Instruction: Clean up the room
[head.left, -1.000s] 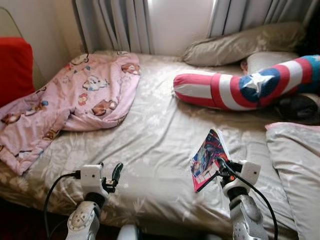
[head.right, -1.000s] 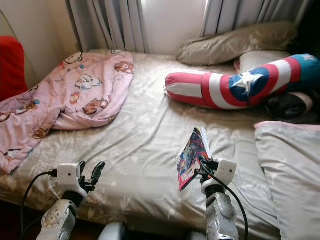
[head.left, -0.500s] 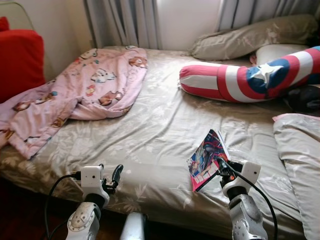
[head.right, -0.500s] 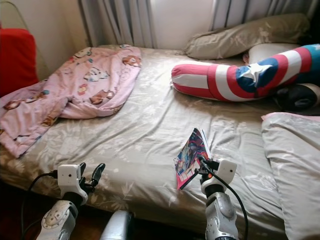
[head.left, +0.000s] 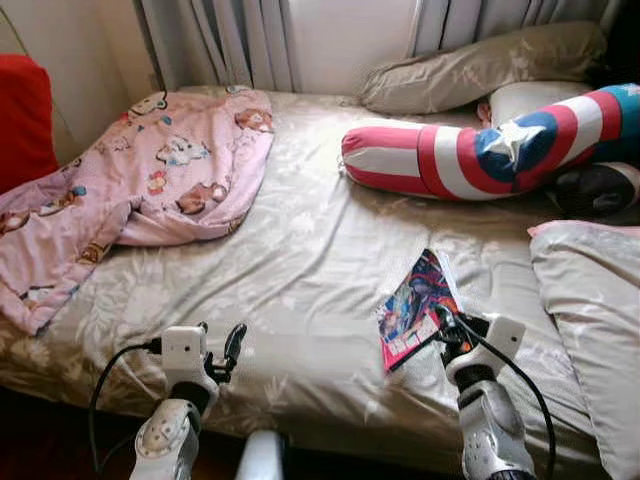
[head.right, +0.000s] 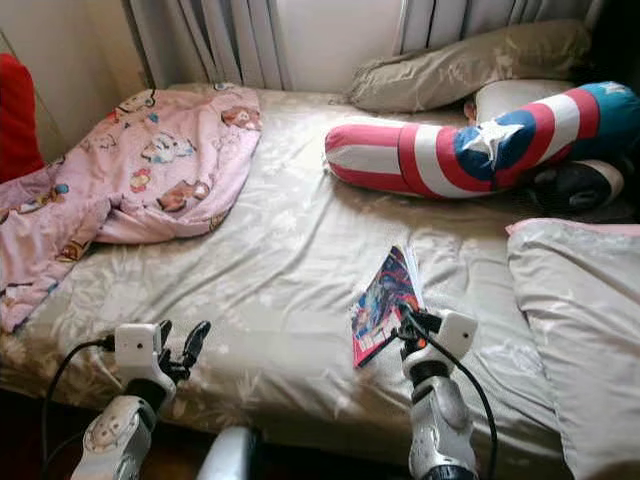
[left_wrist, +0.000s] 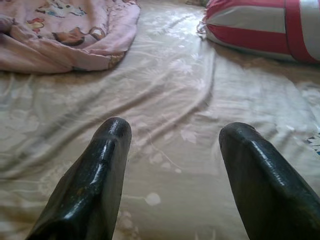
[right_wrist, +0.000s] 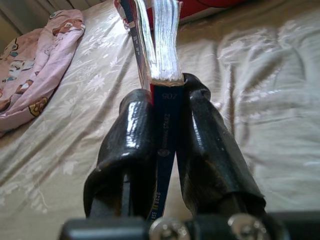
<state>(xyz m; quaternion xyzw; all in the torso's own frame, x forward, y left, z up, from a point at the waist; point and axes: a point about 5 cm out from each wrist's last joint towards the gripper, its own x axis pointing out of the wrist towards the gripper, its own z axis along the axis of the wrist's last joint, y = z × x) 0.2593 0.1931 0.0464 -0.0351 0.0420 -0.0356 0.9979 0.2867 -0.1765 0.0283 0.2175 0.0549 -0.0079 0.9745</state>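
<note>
A colourful paperback book (head.left: 415, 308) stands tilted over the beige bed sheet (head.left: 300, 260), pinched by its spine in my right gripper (head.left: 443, 331), which is shut on it. In the right wrist view the book's spine (right_wrist: 162, 125) sits squeezed between the two black fingers (right_wrist: 127, 145). My left gripper (head.left: 222, 345) hovers open above the bed's front edge with nothing between its fingers (left_wrist: 95, 175). A pink cartoon-print blanket (head.left: 140, 190) lies crumpled on the bed's left side.
A red, white and blue shield-pattern bolster (head.left: 480, 155) lies across the back right. Beige pillows (head.left: 470, 70) rest against the curtains (head.left: 230, 40), and another pillow (head.left: 590, 310) sits at the right. A red cushion (head.left: 22, 120) stands at the far left.
The camera has shifted, sliding the scene a little left and up. My right gripper still clamps the book, tilted about as before. The left gripper stays open.
</note>
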